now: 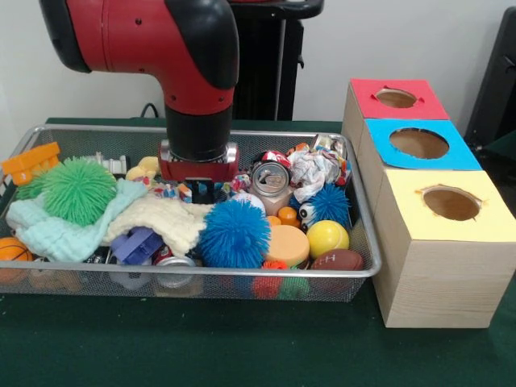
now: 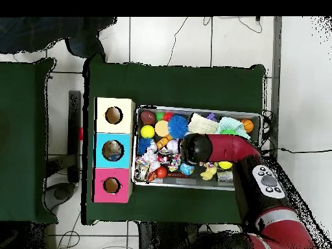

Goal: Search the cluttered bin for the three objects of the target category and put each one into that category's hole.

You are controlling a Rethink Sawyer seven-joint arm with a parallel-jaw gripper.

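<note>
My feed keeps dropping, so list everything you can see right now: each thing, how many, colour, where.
bin: one, silver mesh, on the green table
boxes: three in a row beside the bin, holes on top: red, blue, yellow
spiky balls: green at one end, blue mid-front, small blue near the boxes
cloths: mint and cream, overlapping
cans: at least two, one silver, mid-bin, one red and silver, front
yellow balls: two, one front, box end, one back, by the arm
football: one, brown, front corner
basketball: one, orange, far end from the boxes
orange disc: one, beside the blue spiky ball
crumpled paper: one, white, back
arm: red and black, wrist down in mid-bin; jaws hidden in clutter
</note>
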